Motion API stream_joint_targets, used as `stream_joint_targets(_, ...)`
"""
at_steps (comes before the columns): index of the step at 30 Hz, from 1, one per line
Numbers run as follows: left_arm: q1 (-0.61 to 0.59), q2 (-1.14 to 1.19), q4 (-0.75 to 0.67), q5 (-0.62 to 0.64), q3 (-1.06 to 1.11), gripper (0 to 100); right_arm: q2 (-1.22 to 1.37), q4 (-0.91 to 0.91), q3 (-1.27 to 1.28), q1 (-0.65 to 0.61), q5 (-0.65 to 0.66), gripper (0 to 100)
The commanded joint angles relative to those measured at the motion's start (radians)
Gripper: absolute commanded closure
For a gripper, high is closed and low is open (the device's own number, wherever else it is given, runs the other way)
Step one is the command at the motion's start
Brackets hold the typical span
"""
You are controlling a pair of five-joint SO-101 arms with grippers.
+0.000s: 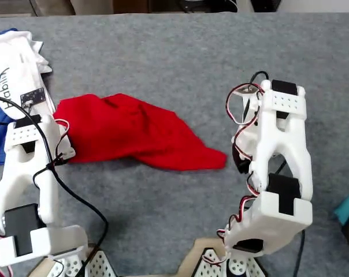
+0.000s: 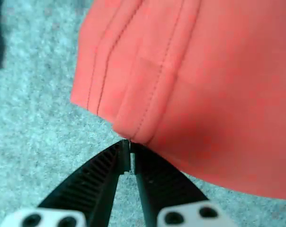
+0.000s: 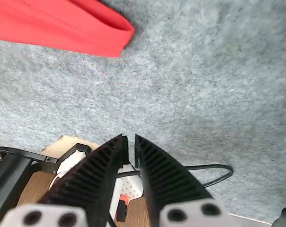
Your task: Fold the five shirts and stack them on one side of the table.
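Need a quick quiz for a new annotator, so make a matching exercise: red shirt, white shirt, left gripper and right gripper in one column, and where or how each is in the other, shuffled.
1. red shirt
2. white shirt
3. left gripper
4. right gripper

A. shut above bare grey mat
B. crumpled at the mat's far left corner
C. shut on the red shirt's hem
D. lying across the mat's middle

Pairs: 1-D, 2-B, 3-C, 4-A.
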Motion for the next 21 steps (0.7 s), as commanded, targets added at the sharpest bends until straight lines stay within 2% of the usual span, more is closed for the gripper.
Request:
stream_joint_targets(1,0.009,-0.051,-0.008,0.006,-0.018,98,-0.065,0.017,-0.001,-0.013,0.011,95.7)
stream_joint_targets(6,-0.003,-0.051,0.066,0.012,-0.112,98,-0.065,0.021,0.012,-0.085,0.011,95.8)
stream_joint_targets(14,-0.115,-0.051,0.209,0.006,-0.324,98,-0.059,0.018,0.013,-0.295,0.008,95.7)
stream_joint_targets(21,-0.161,-0.044,0.242,0.005,-0.327,98,-0.064,0.017,0.008,-0.265,-0.025,95.5)
